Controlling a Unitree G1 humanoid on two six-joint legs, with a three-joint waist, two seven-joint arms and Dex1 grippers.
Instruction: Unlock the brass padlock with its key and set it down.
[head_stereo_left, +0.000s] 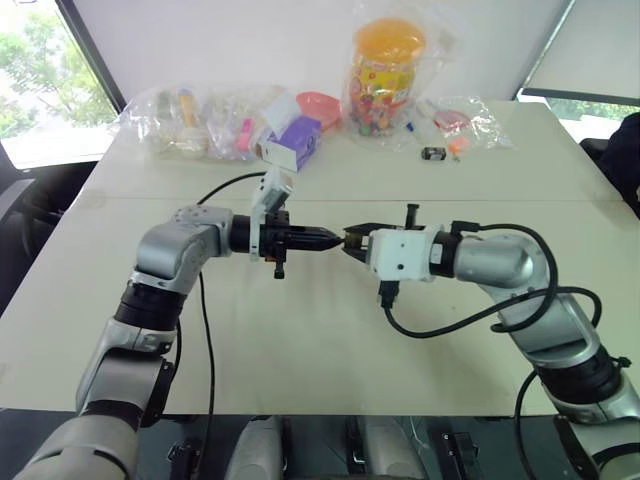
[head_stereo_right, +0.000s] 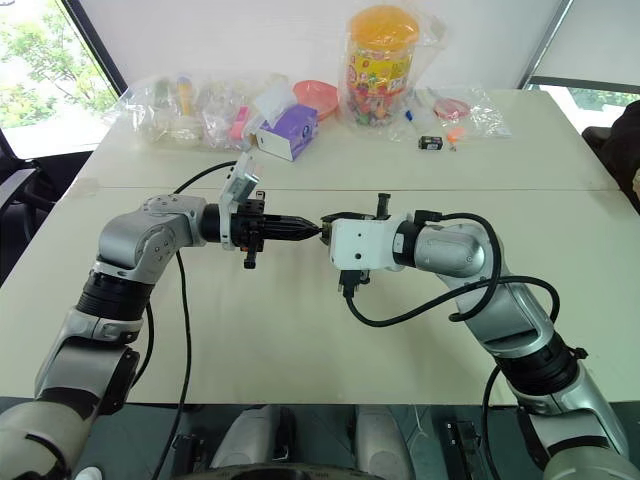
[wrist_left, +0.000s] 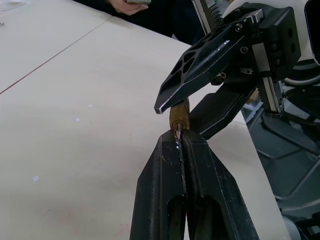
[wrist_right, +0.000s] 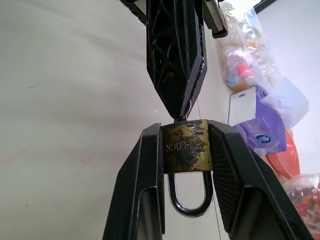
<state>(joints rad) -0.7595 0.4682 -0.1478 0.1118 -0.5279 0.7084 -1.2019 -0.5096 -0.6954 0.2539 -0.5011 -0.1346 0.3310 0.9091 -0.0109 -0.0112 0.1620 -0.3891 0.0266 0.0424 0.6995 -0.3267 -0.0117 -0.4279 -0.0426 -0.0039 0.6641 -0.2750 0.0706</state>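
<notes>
We see the brass padlock (wrist_right: 186, 148) gripped in our right claw (wrist_right: 186, 150), above mid-counter (head_stereo_left: 300, 340), keyhole end facing our left claw (wrist_left: 180, 137), which is clenched on the key (wrist_left: 178, 131), tip-to-tip along one line.

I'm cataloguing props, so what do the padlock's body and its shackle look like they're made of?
The brass padlock, clamped in the right end effector, has a yellow-gold body that looks like brass, dulled by dark tarnish blotches and stamped with lettering. Its shackle looks like steel or plated metal: dark grey, smooth and glossy. The exact alloy can't be told.
</notes>
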